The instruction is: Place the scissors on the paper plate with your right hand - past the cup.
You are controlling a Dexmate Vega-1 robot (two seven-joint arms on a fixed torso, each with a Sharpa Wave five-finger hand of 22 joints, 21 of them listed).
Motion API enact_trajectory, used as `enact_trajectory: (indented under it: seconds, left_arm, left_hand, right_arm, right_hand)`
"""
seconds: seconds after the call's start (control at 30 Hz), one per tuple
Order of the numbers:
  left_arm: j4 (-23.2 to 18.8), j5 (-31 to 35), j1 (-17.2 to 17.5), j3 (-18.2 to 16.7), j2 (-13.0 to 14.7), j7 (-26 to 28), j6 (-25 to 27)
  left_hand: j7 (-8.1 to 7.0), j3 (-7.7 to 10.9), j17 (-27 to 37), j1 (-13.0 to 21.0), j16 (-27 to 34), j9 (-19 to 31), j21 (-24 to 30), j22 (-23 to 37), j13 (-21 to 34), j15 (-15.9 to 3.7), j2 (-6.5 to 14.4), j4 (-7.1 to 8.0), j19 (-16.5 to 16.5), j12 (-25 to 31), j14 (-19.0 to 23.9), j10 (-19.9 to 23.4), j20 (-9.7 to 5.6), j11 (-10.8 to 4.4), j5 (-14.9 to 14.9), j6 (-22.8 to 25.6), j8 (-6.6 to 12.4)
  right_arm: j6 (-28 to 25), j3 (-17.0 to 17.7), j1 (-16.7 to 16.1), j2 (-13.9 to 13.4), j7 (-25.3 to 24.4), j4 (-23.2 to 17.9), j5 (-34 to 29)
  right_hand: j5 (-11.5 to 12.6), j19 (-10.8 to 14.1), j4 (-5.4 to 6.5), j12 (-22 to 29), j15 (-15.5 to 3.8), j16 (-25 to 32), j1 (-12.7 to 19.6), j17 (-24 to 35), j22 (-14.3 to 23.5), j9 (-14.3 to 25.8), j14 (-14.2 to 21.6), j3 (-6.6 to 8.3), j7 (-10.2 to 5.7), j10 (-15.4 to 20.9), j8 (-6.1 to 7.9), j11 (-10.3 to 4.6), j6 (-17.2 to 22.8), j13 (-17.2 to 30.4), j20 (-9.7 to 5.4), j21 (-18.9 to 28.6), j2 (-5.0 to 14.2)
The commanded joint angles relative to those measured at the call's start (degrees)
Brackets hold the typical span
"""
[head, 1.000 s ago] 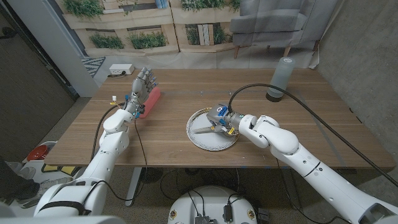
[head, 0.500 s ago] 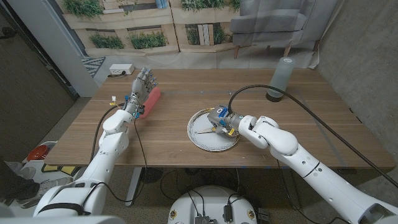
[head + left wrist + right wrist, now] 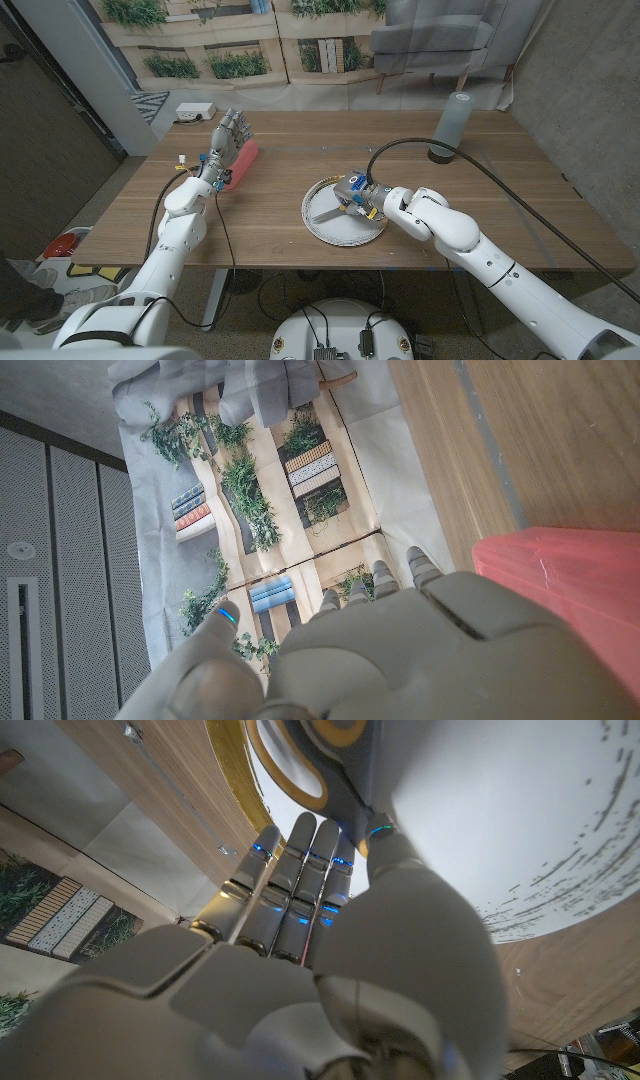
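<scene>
The scissors (image 3: 326, 212) point their blades left across the white paper plate (image 3: 340, 237), near the table's middle. My right hand (image 3: 357, 190) is over the plate's right part and holds the handles. In the right wrist view the yellow-ringed, blue-grey handle of the scissors (image 3: 335, 732) sits between the fingertips and thumb of my right hand (image 3: 300, 970), just over the paper plate (image 3: 520, 820). The tall grey cup (image 3: 455, 122) stands at the back right, beyond the plate. My left hand (image 3: 228, 135) is raised at the left, fingers apart, holding nothing.
A red block (image 3: 245, 160) lies right beside my left hand; it shows in the left wrist view as the red block (image 3: 570, 570) next to my left hand (image 3: 420, 650). A white box (image 3: 195, 110) sits at the back left corner.
The scissors' blades have sunk onto the plate and swung slightly toward the table's front. My right hand has barely shifted. The left arm is still.
</scene>
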Motion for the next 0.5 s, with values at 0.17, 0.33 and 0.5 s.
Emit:
enact_trajectory:
  seconds: [0.17, 0.33, 0.5]
  left_arm:
    - [-1.9, -0.1, 1.2, -0.4, 0.3, 0.3, 0.4]
    - [-2.3, -0.1, 1.4, -0.5, 0.3, 0.3, 0.4]
    - [-2.5, -0.1, 1.5, -0.5, 0.3, 0.2, 0.6]
  left_hand:
    - [0.01, -0.16, 0.2, 0.1, 0.1, 0.2, -0.1, 0.2, 0.2, 0.28, 0.3, -0.01, -3.0, 0.2, -7.9, -5.8, 0.14, -0.39, 0.2, -0.8, 0.20]
    - [-0.09, -0.18, 0.2, 0.1, 0.1, 0.2, -0.1, 0.2, 0.2, 0.28, 0.3, -0.01, -3.0, 0.1, -7.8, -6.0, 0.17, 0.04, 0.2, -0.7, 0.20]
    - [-0.09, -0.19, 0.2, 0.1, 0.1, 0.2, -0.1, 0.2, 0.2, 0.29, 0.3, -0.02, -3.0, 0.1, -7.9, -6.0, 0.17, 0.16, 0.2, -0.7, 0.21]
  right_arm:
    - [-0.1, 0.3, -0.3, 0.0, 1.6, -1.2, -1.2]
    - [0.0, 0.3, -0.3, 0.1, 2.5, -1.5, -1.4]
    - [-0.2, 0.6, -0.5, 0.1, 2.4, -1.8, -1.4]
  right_hand:
    - [1.0, -0.6, -0.21, -6.4, -1.29, -6.5, -1.3, -5.8, 0.1, 2.3, -5.6, 1.64, -1.34, -8.5, -4.04, -0.04, -8.2, -2.8, 0.82, -0.2, -0.83]
    - [1.2, -1.0, -0.11, -8.7, -0.77, -8.0, -1.9, -7.5, 0.1, 1.4, -7.8, 1.90, -1.63, -11.5, -4.86, -0.51, -12.3, -3.7, 1.17, -0.3, -1.07]
    - [1.2, -1.4, -0.01, -10.8, -0.87, -8.2, -2.6, -8.3, 0.0, 0.7, -9.0, 2.04, -2.06, -14.2, -5.16, -1.05, -16.4, -4.3, 1.40, -0.4, -1.33]
